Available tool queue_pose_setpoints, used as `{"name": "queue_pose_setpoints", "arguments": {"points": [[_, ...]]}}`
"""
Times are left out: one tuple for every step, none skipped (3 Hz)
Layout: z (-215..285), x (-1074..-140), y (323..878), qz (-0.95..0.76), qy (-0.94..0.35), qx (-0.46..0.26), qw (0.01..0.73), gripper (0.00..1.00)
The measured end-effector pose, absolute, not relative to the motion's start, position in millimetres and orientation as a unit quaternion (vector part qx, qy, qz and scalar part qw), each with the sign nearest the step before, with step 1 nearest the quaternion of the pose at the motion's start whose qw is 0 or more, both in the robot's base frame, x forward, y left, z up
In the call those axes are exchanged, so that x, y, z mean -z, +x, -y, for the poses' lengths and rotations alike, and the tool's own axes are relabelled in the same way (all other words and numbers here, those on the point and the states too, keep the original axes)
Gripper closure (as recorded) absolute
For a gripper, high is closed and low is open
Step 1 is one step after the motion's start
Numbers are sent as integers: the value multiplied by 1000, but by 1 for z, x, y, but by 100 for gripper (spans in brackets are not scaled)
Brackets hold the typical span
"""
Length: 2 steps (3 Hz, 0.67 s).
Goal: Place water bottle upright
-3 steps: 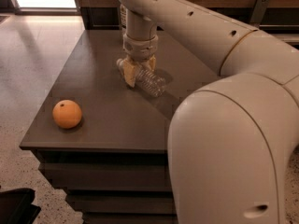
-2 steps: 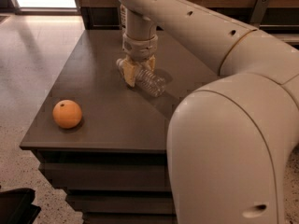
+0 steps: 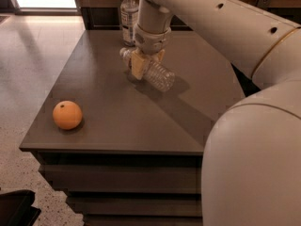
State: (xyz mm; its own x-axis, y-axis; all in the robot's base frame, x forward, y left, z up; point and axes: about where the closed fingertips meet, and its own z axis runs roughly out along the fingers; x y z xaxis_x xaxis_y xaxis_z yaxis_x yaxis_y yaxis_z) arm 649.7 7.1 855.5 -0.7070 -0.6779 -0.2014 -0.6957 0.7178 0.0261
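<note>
The water bottle, small, clear and ribbed, is tilted over the far middle of the dark table, cap end to the upper left. My gripper comes down from above. Its tan fingers are shut on the bottle's upper part near the neck. The bottle's bottom end points to the lower right, close to the tabletop. I cannot tell whether it touches the table.
A taller bottle with a large white label stands upright at the table's back edge, just behind the gripper. An orange sits near the front left corner. My arm's large white body fills the right side.
The gripper has risen slightly with the water bottle, and the bottle's neck end has tilted up. The taller bottle behind now shows more. The orange has not moved.
</note>
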Motion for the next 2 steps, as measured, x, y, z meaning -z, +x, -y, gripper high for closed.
{"name": "queue_pose_setpoints", "arguments": {"points": [[6, -881, 641, -907, -386, -73, 148, 100], [18, -896, 643, -883, -393, -127, 222, 100]]}}
